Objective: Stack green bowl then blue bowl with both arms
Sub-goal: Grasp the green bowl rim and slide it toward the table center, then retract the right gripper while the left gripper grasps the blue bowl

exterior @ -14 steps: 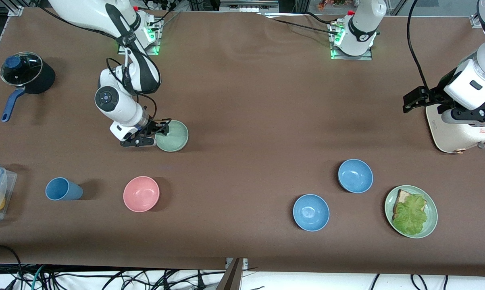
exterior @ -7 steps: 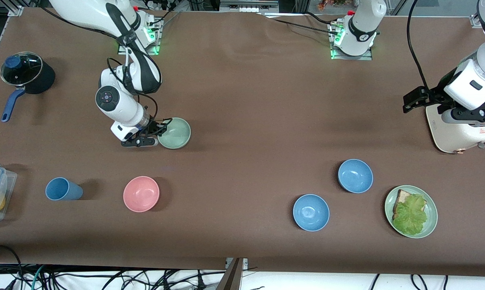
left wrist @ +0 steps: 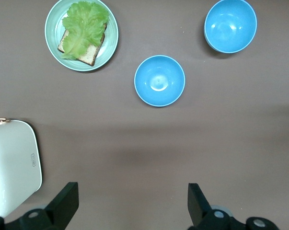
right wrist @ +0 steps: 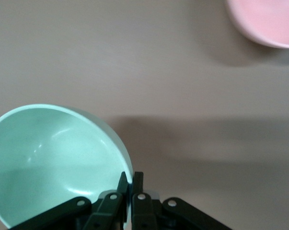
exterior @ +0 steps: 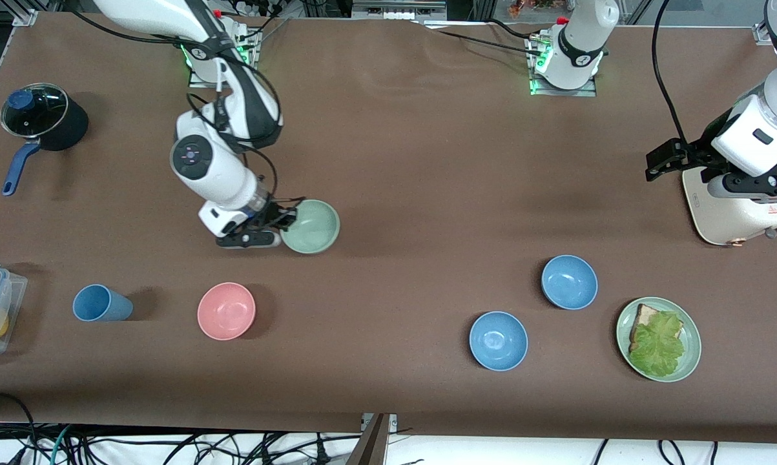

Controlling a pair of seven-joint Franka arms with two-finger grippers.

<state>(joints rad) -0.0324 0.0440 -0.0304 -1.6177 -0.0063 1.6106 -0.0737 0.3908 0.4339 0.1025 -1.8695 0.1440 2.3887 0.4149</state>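
Pinching the green bowl (exterior: pixel 310 226) by its thin rim, our right end effector (exterior: pixel 278 227) is carrying what we judge a light, stiff, slippery shell over the worktop (exterior: pixel 414 161) near the pink bowl (exterior: pixel 226 310), while our left end effector (left wrist: pixel 130 203) is waiting spread above the toaster (exterior: pixel 737 206).

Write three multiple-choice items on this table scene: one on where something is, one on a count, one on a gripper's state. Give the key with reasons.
1. The pink bowl lies:
A. inside the pot
B. between the blue cup and the two blue bowls
C. on the green plate

2. How many blue bowls are on the table?
A. one
B. two
C. four

3. The right gripper is:
A. wide open over the pot
B. shut on nothing
C. shut on the green bowl's rim

Key:
1 B, the front view shows it beside the cup.
2 B, one blue bowl and another.
3 C, the right wrist view shows its fingers pinching the rim.
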